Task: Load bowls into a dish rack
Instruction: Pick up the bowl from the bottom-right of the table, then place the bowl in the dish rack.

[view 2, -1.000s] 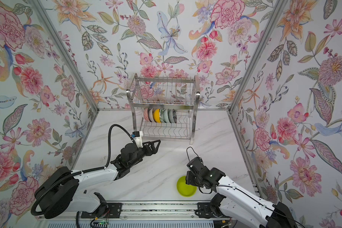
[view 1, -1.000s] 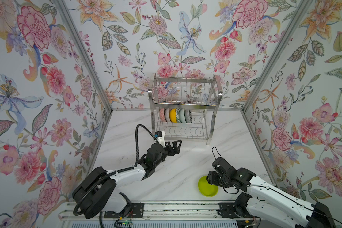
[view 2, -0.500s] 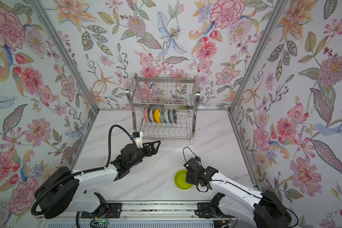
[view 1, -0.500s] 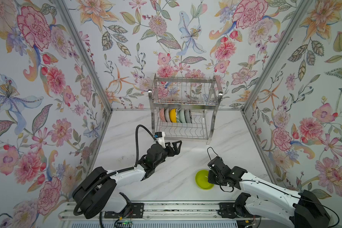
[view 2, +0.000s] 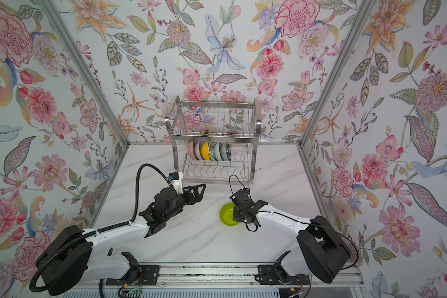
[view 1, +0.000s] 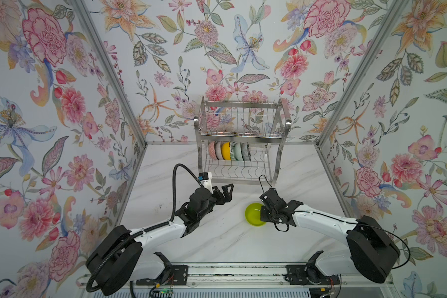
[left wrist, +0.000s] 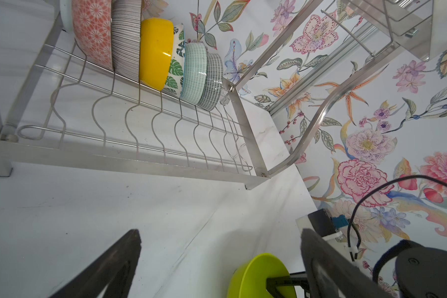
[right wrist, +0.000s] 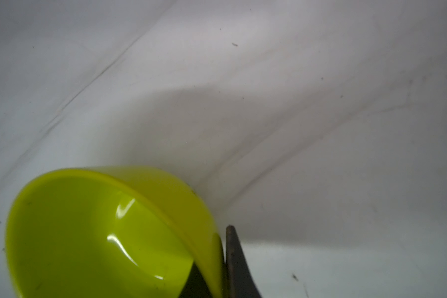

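Observation:
The lime green bowl (view 1: pixel 252 214) (view 2: pixel 226 214) (right wrist: pixel 101 232) is tilted above the marble table, a little in front of the dish rack (view 1: pixel 279 165) (view 2: pixel 252 160) (left wrist: pixel 165 165). My right gripper (view 1: pixel 262 215) (view 2: pixel 236 215) (right wrist: pixel 223 245) is shut on its rim, one finger inside the bowl and one outside. Several bowls stand on edge in the rack's lower tier, among them a pink one (left wrist: pixel 93 28), a yellow one (view 1: pixel 226 151) (left wrist: pixel 155 51) and a leaf-print one (left wrist: pixel 177 59). My left gripper (view 1: pixel 223 192) (view 2: pixel 198 191) (left wrist: pixel 220 232) hovers open and empty to the left of the lime bowl (left wrist: pixel 256 276).
The rack stands against the back floral wall, its upper tier (view 1: pixel 240 121) bare and wavy slots to the right of the stacked bowls unfilled. Floral side walls close in both sides. A metal rail (view 1: pixel 232 273) carries both arm bases along the front edge.
My right gripper has shut on the lime bowl's rim and carried it from the front right toward the rack, tilting it up. The left arm has shifted slightly to the left and stayed open.

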Available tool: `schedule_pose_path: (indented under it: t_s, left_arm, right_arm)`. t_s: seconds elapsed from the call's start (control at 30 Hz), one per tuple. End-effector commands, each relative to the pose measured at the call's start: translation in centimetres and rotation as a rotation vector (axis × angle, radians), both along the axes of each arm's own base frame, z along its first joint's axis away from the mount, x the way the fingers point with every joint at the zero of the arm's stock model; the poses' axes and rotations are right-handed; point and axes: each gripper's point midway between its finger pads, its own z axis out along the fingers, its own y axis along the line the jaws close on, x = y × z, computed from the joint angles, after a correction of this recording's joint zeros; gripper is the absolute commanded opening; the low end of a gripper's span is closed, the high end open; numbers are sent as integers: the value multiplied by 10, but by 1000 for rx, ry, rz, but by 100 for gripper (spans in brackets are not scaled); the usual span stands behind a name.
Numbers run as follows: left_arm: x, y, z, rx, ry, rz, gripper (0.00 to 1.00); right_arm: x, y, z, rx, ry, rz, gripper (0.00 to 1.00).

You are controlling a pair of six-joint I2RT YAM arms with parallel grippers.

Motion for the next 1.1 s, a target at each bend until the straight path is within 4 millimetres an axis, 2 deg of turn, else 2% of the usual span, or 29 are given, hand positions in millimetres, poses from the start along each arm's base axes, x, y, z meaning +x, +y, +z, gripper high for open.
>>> schedule_pose_path:
  t_s: [0.0, 0.17, 0.3, 0.4, 0.7, 0.87, 1.07]
  left_arm:
    - [4, 23, -9, 84, 15, 64, 99]
    - [8, 37, -13, 121, 32, 98, 99]
    - [12, 48, -18, 144, 55, 151, 99]
    - [16, 49, -18, 159, 72, 160, 99]
    - [22, 24, -13, 101, 74, 70, 99]
    - [26, 15, -15, 82, 80, 49, 93]
    - [31, -4, -17, 23, 94, -5, 84]
  right_arm:
    - [33, 17, 14, -1, -88, 34, 0]
    - [59, 35, 14, -17, -102, 67, 0]
    - [83, 47, 26, 0, -142, 76, 0]
    - [98, 54, 38, 10, -174, 80, 0]
    - [124, 63, 76, 65, -310, 51, 0]
    - [130, 63, 97, 81, -385, 27, 0]
    - [135, 74, 116, 108, -443, 34, 0]
